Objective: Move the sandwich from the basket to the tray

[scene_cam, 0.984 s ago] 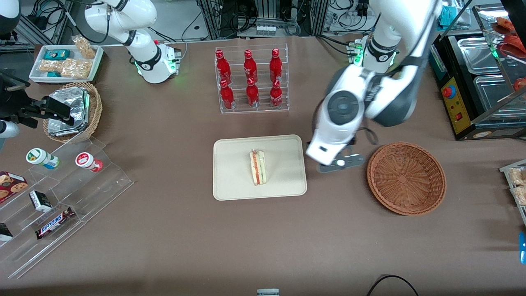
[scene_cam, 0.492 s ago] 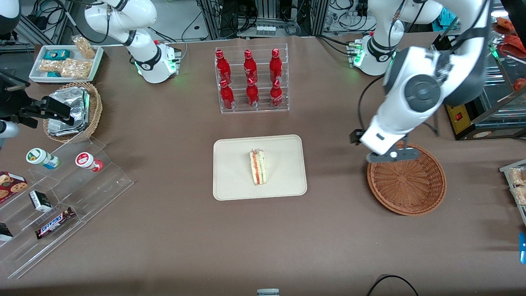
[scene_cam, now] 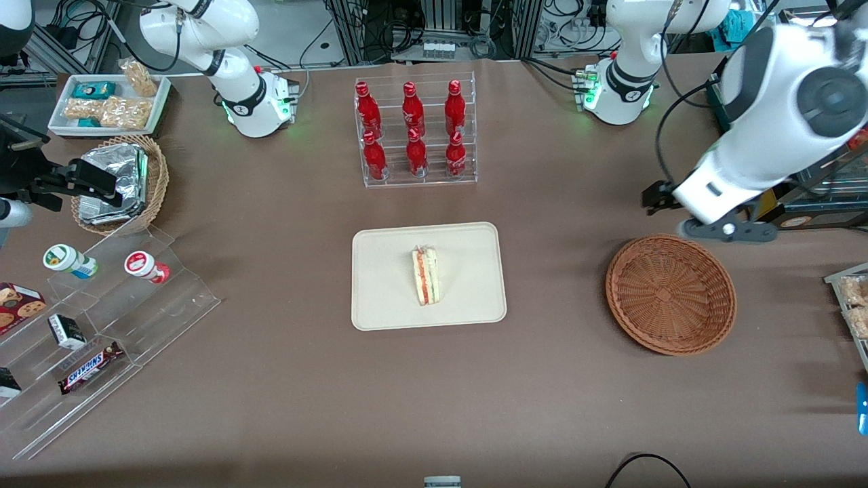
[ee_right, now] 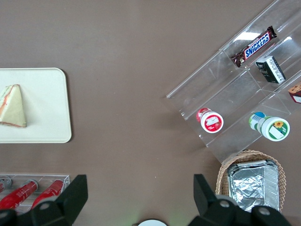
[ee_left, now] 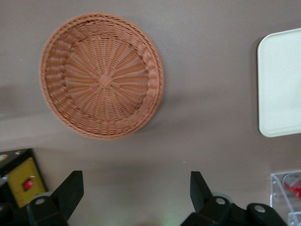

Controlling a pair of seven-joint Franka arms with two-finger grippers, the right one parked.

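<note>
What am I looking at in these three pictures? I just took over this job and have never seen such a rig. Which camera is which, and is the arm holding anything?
Two white robot arms stand at a brown table. The front view looks at them from the table's edge. The other two pictures come from cameras on each arm's wrist, looking down past the fingers.

The sandwich lies on the cream tray mid-table. The round wicker basket is empty. The working arm's gripper hangs above the table, just farther from the front camera than the basket; its fingers are spread and hold nothing.

Also there: a rack of red bottles, and clear snack shelves toward the parked arm's end.
</note>
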